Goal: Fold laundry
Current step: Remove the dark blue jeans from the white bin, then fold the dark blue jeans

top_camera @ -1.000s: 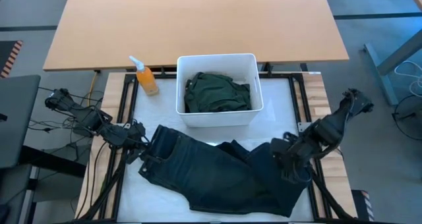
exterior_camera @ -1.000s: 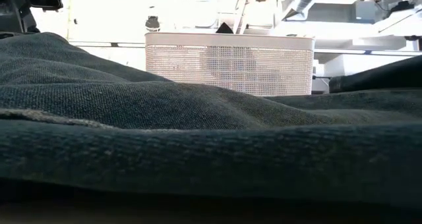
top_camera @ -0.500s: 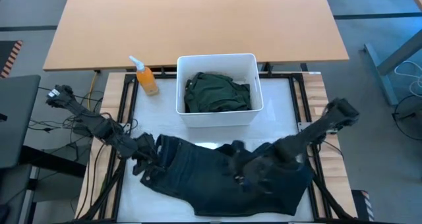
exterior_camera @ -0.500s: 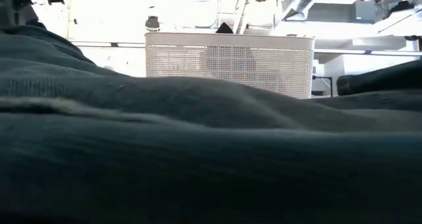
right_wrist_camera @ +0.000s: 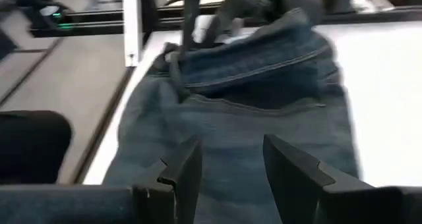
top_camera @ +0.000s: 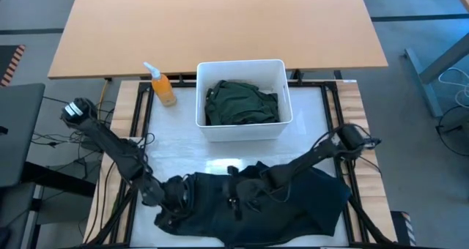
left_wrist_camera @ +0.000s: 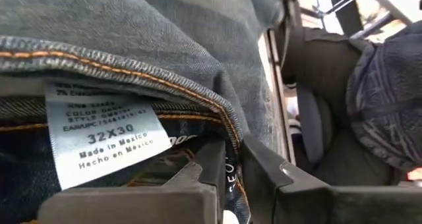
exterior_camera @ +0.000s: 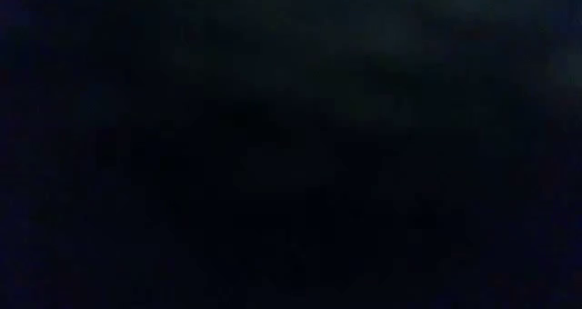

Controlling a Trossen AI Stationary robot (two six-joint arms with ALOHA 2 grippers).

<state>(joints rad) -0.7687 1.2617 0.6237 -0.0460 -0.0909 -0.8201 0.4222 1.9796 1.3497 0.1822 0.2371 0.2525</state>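
Note:
The laundry here is a pair of dark denim trousers (top_camera: 293, 205), laid out rumpled across the white mat near the table's front edge. My left gripper (top_camera: 174, 199) is at the trousers' left end, shut on the waistband (left_wrist_camera: 132, 72) beside a white size label (left_wrist_camera: 105, 138). My right gripper (top_camera: 236, 194) reaches in from the right over the middle of the trousers. Its fingers (right_wrist_camera: 188, 165) stand open, with denim (right_wrist_camera: 237, 112) showing past them. A dark green garment (top_camera: 242, 102) lies in the white bin (top_camera: 201, 124). Cloth blacks out the low view. My left gripper pinches the waistband's stitched edge (left_wrist_camera: 227, 128) between its two fingers, right beside the size label. It comes from the table's left side, slanting down. The trousers lie spread out across the mat. Whether my right gripper touches the denim, I cannot tell.
The white bin stands at the mat's far middle. An orange spray bottle (top_camera: 163, 86) is at its left. Bare white mat (top_camera: 176, 150) lies between the bin and the trousers. A wooden table (top_camera: 220, 29) stands beyond.
My left gripper has gone toward the near edge and to the right, dragging the waistband along. My right gripper has swung down and left across the trousers toward the left one. The trousers are still spread out, a little nearer the front edge, and now cover the low camera.

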